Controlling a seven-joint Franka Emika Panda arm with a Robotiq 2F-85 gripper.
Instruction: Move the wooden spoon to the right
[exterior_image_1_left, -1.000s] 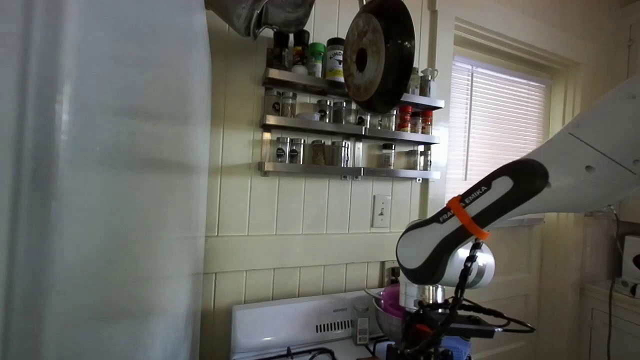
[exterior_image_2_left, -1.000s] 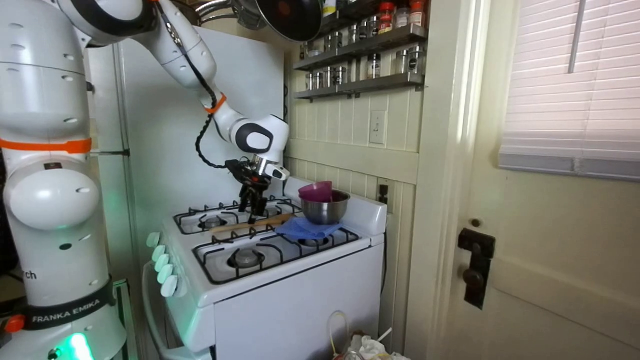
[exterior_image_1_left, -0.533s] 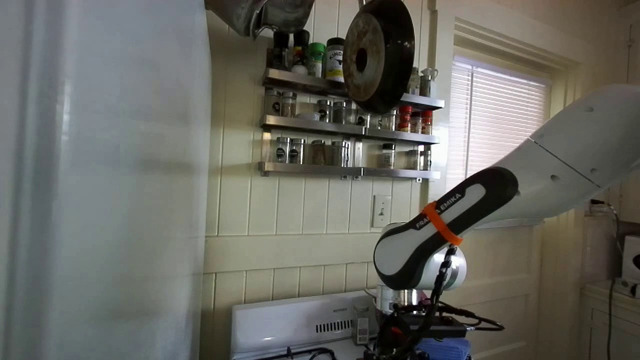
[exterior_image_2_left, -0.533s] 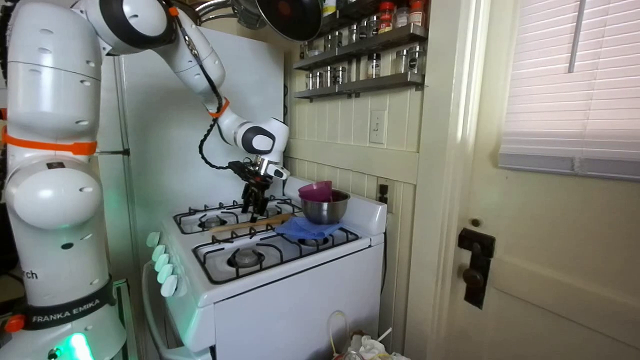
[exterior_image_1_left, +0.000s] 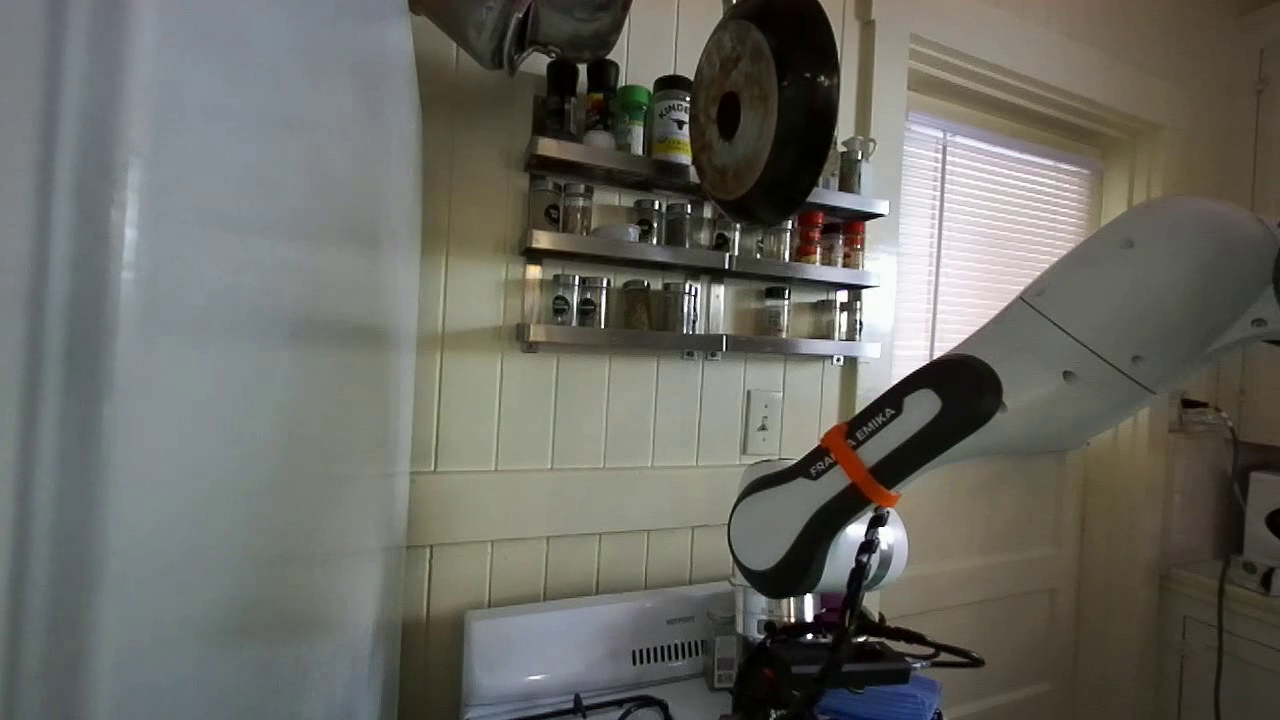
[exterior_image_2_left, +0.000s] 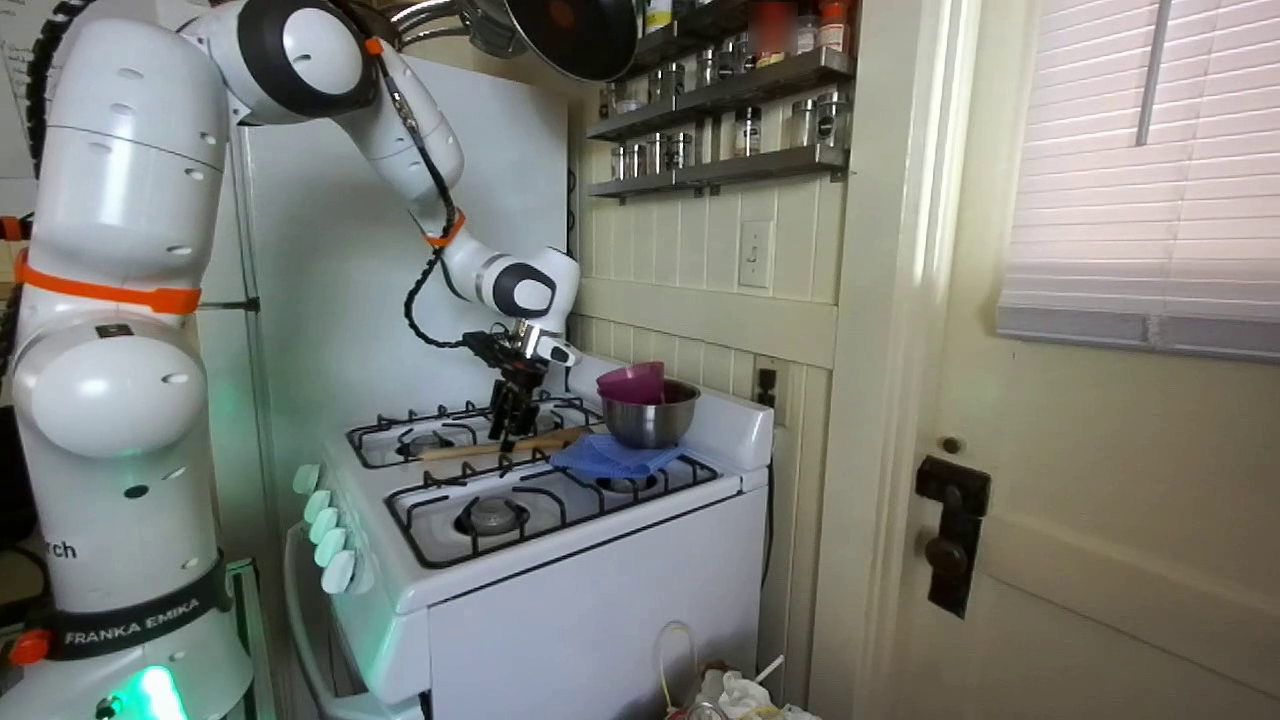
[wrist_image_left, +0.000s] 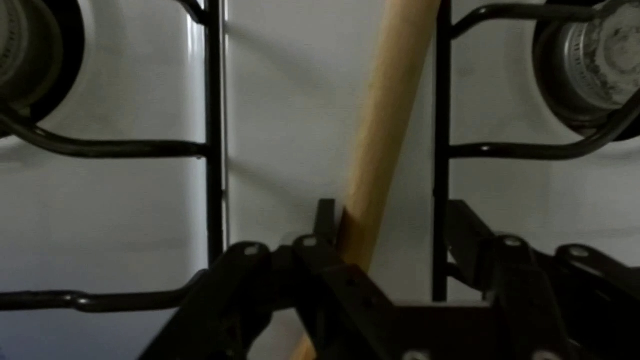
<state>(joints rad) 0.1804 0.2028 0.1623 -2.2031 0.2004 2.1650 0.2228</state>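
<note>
Black gripper (wrist_image_left: 392, 220) points down at the white stove (exterior_image_2_left: 590, 600), jaws spread wide, nothing held. Through the gap runs the wooden spoon (wrist_image_left: 392, 110), aslant; its shaft lies close by the finger (wrist_image_left: 326, 220) at the left of the wrist view, with clear space to the opposite finger (wrist_image_left: 465, 235). Contact on the close side: cannot tell. Opposite finger overlaps, in that view, a bar of one grate (wrist_image_left: 443, 110); height between the two unreadable.

Progress, as I judge it: lining-up looks nearly made, grip not yet. Left to do: close on the shaft, lift, carry right, set down, let go. Shaft sits off-centre, so one finger will likely meet it first; the bar may foul the other.

Further out: spoon lies along the pale strip (wrist_image_left: 300, 100) between that grate and a second grate (wrist_image_left: 214, 100), angled toward the same bar at the top of the wrist view. In an exterior view its far end stops just beside a blue cloth (exterior_image_2_left: 610, 456), touching or not unclear. Near there stands a steel bowl (exterior_image_2_left: 655, 425) with a magenta bowl (exterior_image_2_left: 632, 382) in it.
</note>
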